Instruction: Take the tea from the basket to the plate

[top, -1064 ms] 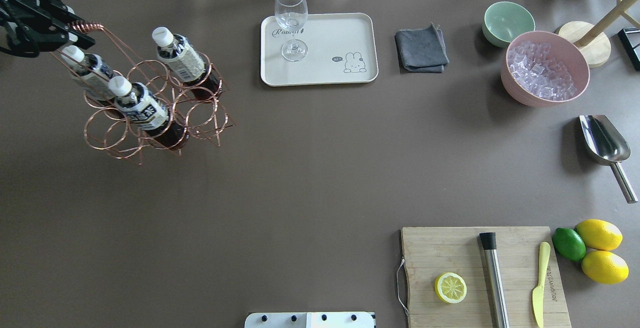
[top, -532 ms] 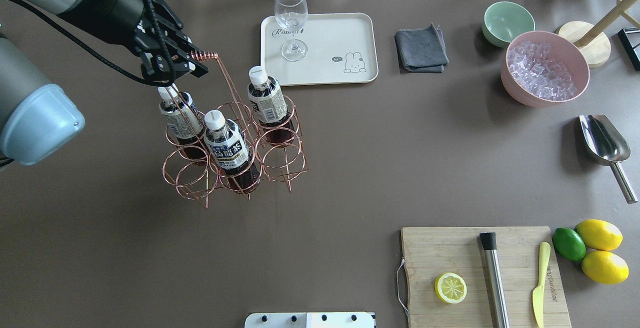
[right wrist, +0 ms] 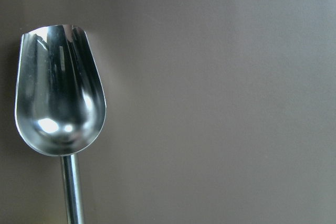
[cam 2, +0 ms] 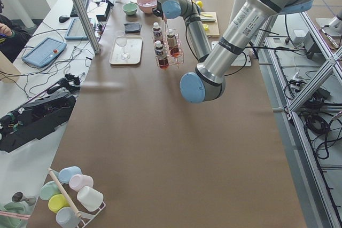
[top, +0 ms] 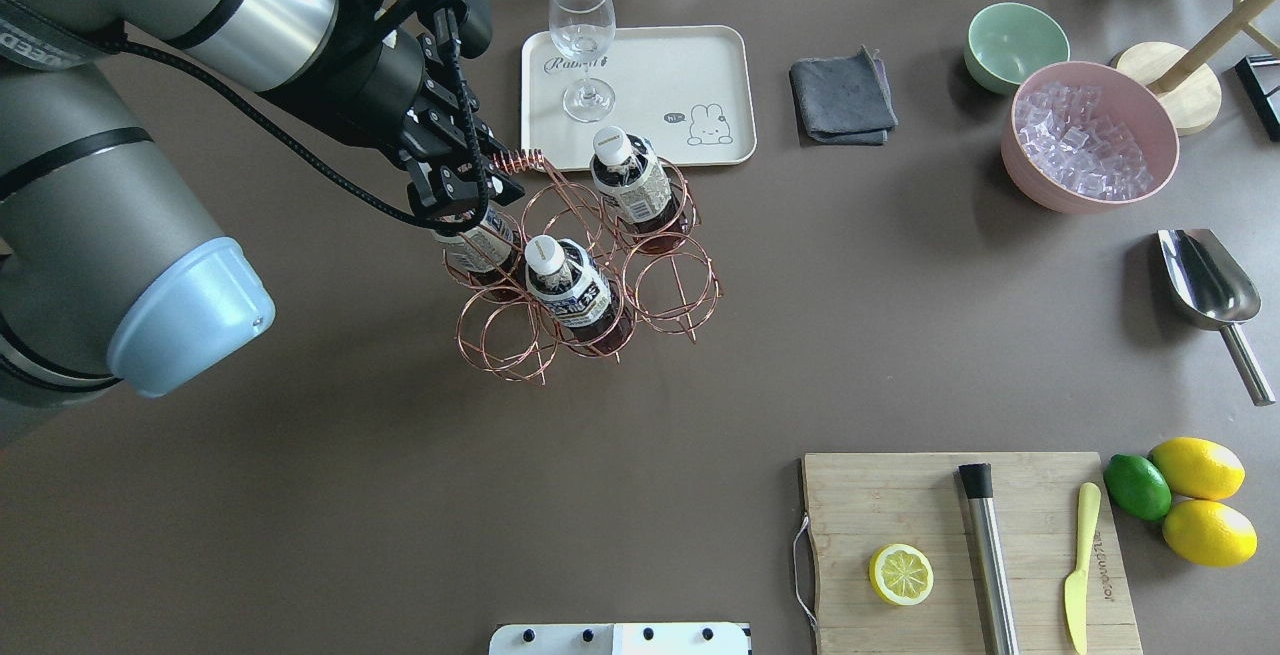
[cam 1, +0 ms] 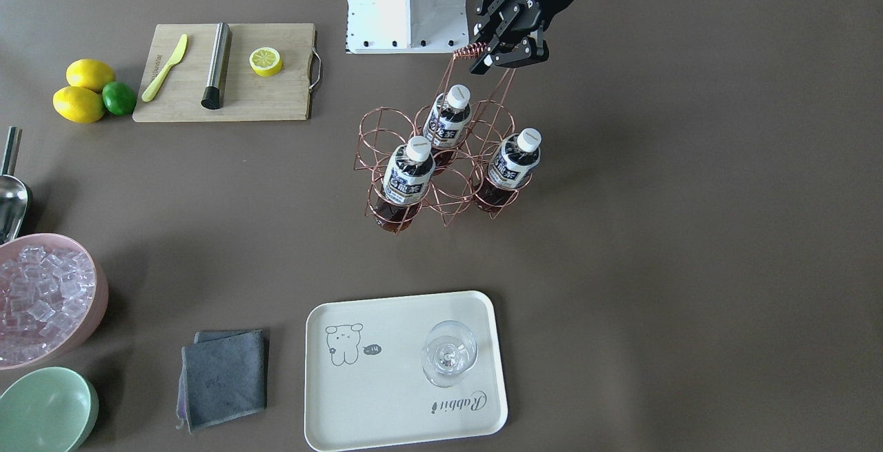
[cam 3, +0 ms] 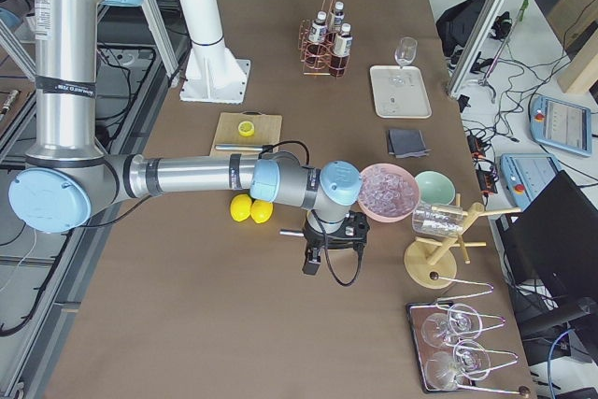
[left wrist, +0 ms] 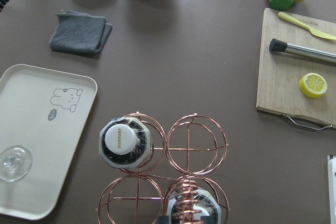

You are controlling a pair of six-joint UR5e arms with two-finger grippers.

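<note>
Left pincer (top: 487, 178): its two fingers are closed on the twisted wire handle (top: 518, 160) at the top of the basket.
Right pincer (cam 3: 315, 259): it shows only small, from the side. I cannot tell if it is open or closed.
Basket (top: 588, 235): it is near the plate, on the robot's side of it. There is bare table between them. It sits straight, with its six rings flat and its handle going up. I cannot tell if its feet touch the table.
Tea: three bottles are in the basket, each in its own ring. Two are in the row by the plate. One (top: 568, 283) is in the middle ring of the row away from the plate. One (top: 482, 243) of the two by the plate is half hidden under the left pincer.
Way the tea points: each bottle stands tall, white cap up, dark tea at the bottom.
Plate (top: 665, 65): no tea is on it.
Glass (top: 582, 35): it stands upright on the plate, by the word "Rabbit".
Scoop (right wrist: 59, 103): the right wrist camera looks down on it.
</note>
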